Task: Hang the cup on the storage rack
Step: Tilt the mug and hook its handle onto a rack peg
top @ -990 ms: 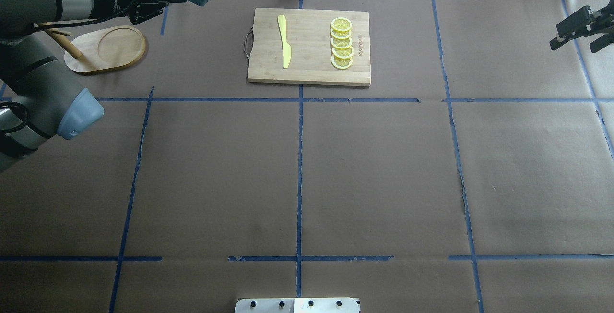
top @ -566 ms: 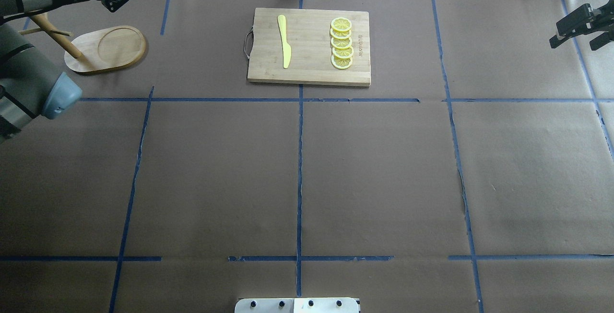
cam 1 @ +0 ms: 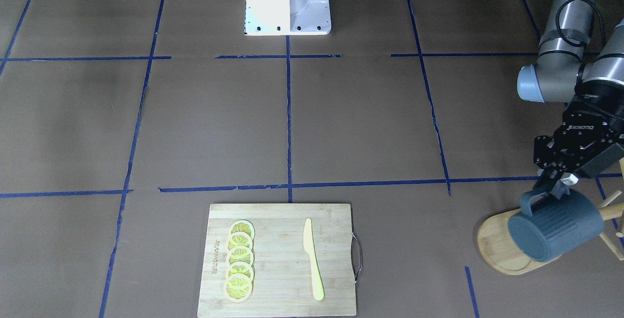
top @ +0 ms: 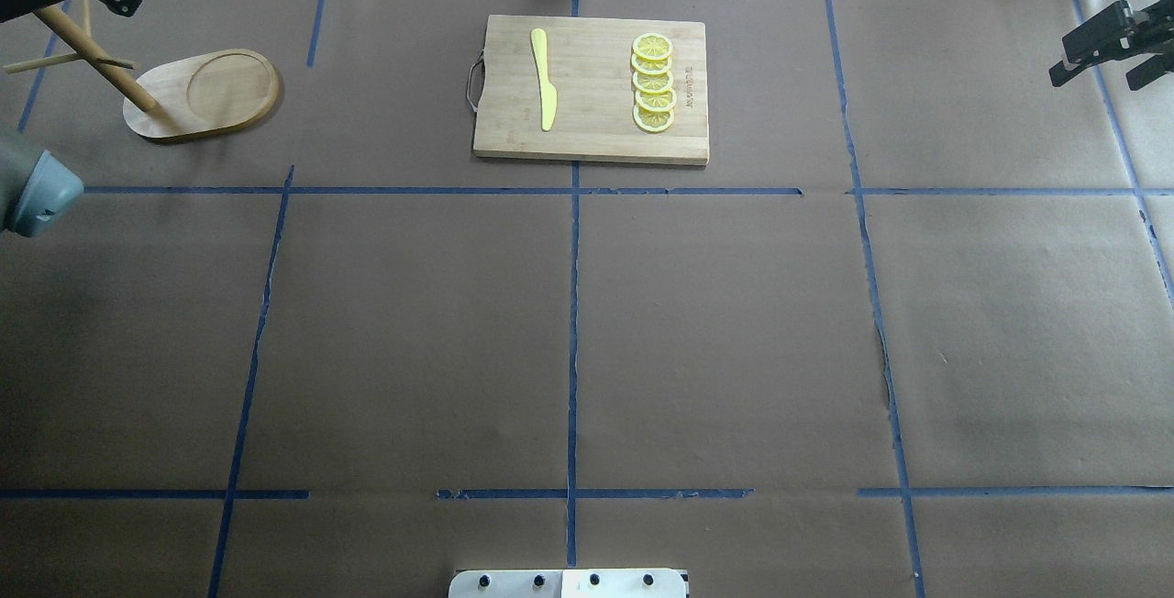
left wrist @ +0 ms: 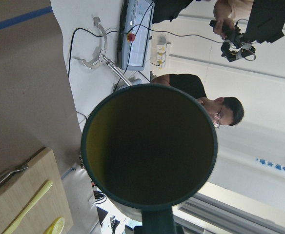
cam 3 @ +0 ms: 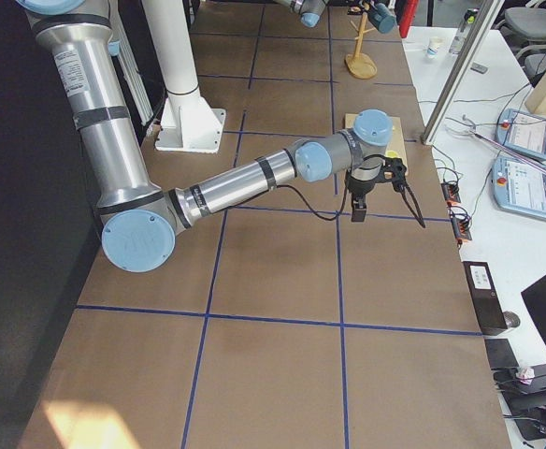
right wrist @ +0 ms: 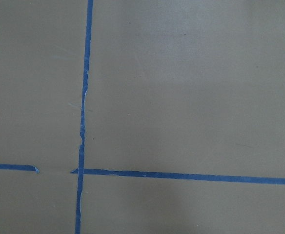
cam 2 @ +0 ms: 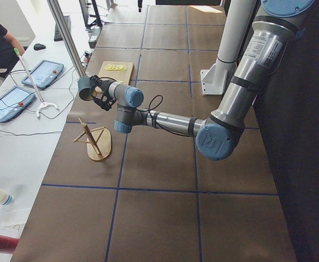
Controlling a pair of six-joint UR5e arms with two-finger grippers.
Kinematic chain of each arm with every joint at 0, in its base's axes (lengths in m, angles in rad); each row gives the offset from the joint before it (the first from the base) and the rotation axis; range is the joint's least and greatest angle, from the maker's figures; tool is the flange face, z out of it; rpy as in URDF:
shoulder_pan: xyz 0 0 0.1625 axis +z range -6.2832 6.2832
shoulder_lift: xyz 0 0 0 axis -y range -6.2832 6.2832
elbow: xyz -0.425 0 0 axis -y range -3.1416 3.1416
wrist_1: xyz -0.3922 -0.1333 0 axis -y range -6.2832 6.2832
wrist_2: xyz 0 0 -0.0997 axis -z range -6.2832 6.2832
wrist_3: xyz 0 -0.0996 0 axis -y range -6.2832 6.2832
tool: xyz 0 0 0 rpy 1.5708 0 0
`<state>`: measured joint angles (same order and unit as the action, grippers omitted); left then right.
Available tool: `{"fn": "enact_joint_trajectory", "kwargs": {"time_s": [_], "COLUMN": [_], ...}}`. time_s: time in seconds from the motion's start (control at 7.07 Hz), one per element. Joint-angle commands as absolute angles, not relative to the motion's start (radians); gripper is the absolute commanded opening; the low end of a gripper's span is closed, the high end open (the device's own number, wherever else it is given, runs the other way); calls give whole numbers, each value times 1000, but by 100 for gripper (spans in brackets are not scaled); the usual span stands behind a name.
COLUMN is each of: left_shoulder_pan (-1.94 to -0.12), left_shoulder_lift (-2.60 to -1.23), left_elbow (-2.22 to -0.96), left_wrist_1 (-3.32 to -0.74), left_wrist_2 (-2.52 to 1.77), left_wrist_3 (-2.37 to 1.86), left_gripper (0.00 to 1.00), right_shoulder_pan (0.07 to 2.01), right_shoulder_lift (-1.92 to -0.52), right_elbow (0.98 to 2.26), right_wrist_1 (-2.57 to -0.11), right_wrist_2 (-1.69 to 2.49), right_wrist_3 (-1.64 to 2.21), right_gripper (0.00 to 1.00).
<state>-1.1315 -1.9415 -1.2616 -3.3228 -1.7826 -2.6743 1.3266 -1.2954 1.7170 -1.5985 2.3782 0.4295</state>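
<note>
The cup [cam 1: 555,232] is held sideways above the rack [cam 1: 492,247], clamped near its handle [cam 1: 529,202] by the left tool [cam 1: 555,188]. The right tool [top: 1114,57] is parked, spread apart. If the handle is misaligned, a peg [cam 1: 609,210] could be missed or the rack toppled.

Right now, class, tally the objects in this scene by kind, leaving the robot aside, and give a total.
Yellow lemon slices: 5
Pale yellow knife: 1
Rectangular bamboo cutting board: 1
Dark blue-grey ribbed mug: 1
Light wooden mug tree: 1
Total: 9
</note>
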Motion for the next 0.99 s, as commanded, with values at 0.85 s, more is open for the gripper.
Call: {"fn": "enact_joint_trajectory", "kwargs": {"time_s": [0.85], "left_shoulder_pan": [-1186], "left_shoulder_lift": [-1970], "left_elbow": [-1075], "left_wrist_1": [-3465], "left_wrist_2": [-1684], "left_wrist_3": [-2835], "left_gripper": [0], "right_shoulder_pan": [1330], "right_shoulder_lift": [-1296], "right_elbow": [1730], "right_wrist_1": [-1600], "right_wrist_2": [2376], "right_wrist_3": [430], "right_gripper": [100]}}
